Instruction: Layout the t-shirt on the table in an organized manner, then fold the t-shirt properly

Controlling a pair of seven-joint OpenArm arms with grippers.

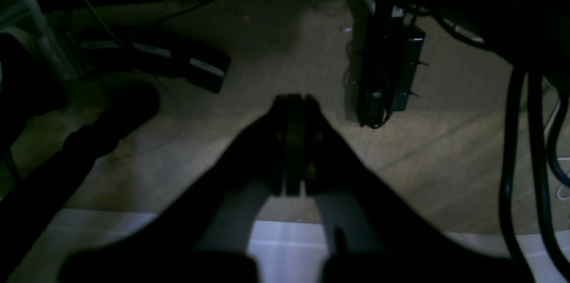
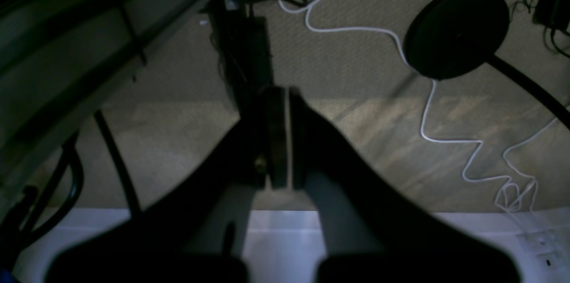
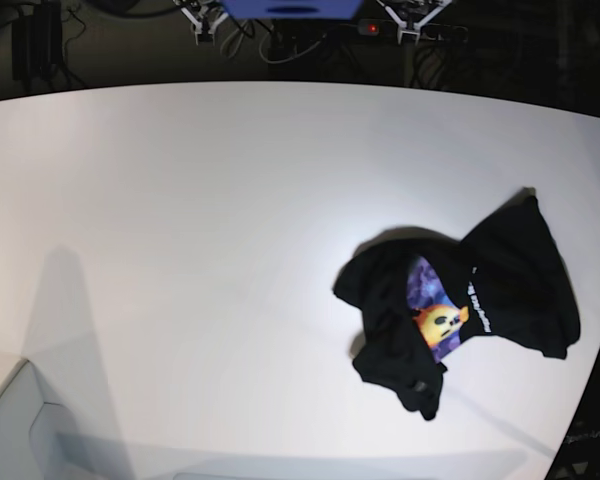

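Both pincers, left gripper (image 1: 294, 100) and right gripper (image 2: 278, 94), hung closed and empty past the table (image 3: 180, 250) edge. Both showed at the top edge overhead. The t-shirt (image 3: 460, 310) lay crumpled well away, likely nearer the left.

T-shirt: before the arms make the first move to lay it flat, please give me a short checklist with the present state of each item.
1. T-shirt fully on the table: ok, though near the right edge.
2. T-shirt spread flat: not ok, it lies crumpled, print partly showing.
3. Left gripper empty: ok, shut on nothing.
4. Right gripper empty: ok, shut on nothing.
5. Grippers open for grasping: not ok.
6. Arms above the t-shirt: not ok; both wrist views show the floor beyond the table edge.
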